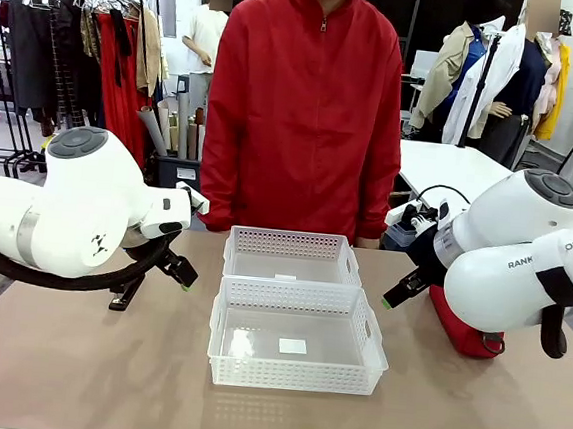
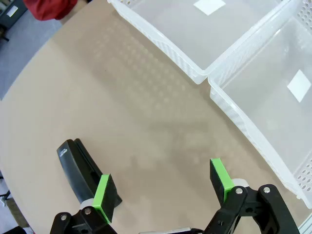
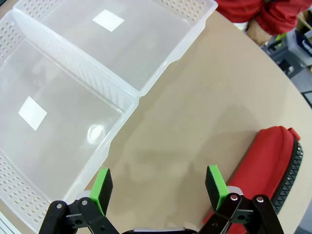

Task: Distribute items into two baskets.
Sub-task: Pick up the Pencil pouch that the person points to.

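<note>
Both baskets are bare apart from their labels, and both items are out on the brown tabletop [image 1: 72,376], so no sorting is done yet.

**Risks, near to far**
- The larger shallow white plastic basket with lattice sides [image 1: 295,341] sits low centre, butted against the smaller white lattice basket [image 1: 291,257] behind it. Both look light. A clipped rim could shove the pair out of line.
- The left gripper [image 2: 162,185] has its fingers spread wide with nothing between them. The small black elongated stapler [image 2: 78,163] lies at lower left of the left wrist view, just beside one green pad and outside the gap. A straight descent would likely land a finger on it or skid it away.
- The right gripper [image 3: 158,186] is also spread and empty. The soft red fabric pouch with the black zipper [image 3: 265,161] lies at lower right of the right wrist view, off to one side of the fingers. Its limp cloth may bunch up or slip if it is pinched only at the edge.

**Hidden or unclear**
- The stapler's near end is behind the finger.
- The pouch is cut off by the frame edge in the right wrist view, and in the front view it is mostly behind the right arm.
- The basket labels are unreadable, so I cannot tell which item belongs in which basket.
- The hands of the person in the red jacket [image 1: 306,106], upper centre, are hard to make out.
</note>
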`<control>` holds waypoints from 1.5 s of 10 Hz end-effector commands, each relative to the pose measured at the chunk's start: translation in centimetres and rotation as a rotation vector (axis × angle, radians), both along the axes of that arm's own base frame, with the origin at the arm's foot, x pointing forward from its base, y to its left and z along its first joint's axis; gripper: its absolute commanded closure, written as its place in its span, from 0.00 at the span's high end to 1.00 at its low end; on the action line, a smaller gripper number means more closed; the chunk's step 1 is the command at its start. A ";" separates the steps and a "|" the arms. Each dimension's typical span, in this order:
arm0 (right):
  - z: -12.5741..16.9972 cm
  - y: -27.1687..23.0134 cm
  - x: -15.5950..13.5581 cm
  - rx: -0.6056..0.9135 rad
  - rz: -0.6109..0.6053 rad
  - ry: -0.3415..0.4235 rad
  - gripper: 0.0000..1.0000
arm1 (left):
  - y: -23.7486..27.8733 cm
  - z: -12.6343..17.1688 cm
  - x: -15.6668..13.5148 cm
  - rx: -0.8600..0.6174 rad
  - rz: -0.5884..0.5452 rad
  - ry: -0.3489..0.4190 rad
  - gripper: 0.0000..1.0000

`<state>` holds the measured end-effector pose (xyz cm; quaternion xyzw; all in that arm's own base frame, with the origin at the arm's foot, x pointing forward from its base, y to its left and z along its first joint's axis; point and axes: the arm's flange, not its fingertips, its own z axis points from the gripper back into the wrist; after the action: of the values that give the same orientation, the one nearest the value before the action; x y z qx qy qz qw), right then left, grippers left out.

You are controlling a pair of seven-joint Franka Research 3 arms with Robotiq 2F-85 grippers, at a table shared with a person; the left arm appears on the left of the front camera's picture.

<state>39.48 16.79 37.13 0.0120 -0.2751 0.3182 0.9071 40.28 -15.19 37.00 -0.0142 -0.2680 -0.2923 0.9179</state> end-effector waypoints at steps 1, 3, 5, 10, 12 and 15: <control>0.0 0.0 0.0 0.001 0.000 0.000 1.00 | 0.0 0.0 0.0 0.000 0.000 0.000 1.00; 0.0 0.0 0.0 0.001 0.000 0.000 1.00 | 0.0 0.0 0.0 0.000 0.000 0.000 1.00; 1.1 0.5 -0.1 0.064 -0.003 0.031 1.00 | -0.2 1.0 -0.2 0.000 0.002 0.048 1.00; 5.7 1.5 1.0 0.266 -0.050 0.182 1.00 | -0.4 6.1 -0.9 -0.015 0.047 0.254 1.00; 7.3 1.2 2.0 0.390 -0.062 0.243 1.00 | 0.5 8.0 0.0 -0.173 0.054 0.288 1.00; 7.3 -0.9 3.9 0.542 -0.106 0.289 1.00 | 1.1 8.0 0.4 -0.293 0.011 0.335 1.00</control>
<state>42.00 16.80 45.69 0.2619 -0.2190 0.1787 0.9228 40.57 -14.30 45.80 -0.1735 -0.1556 -0.2290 0.9451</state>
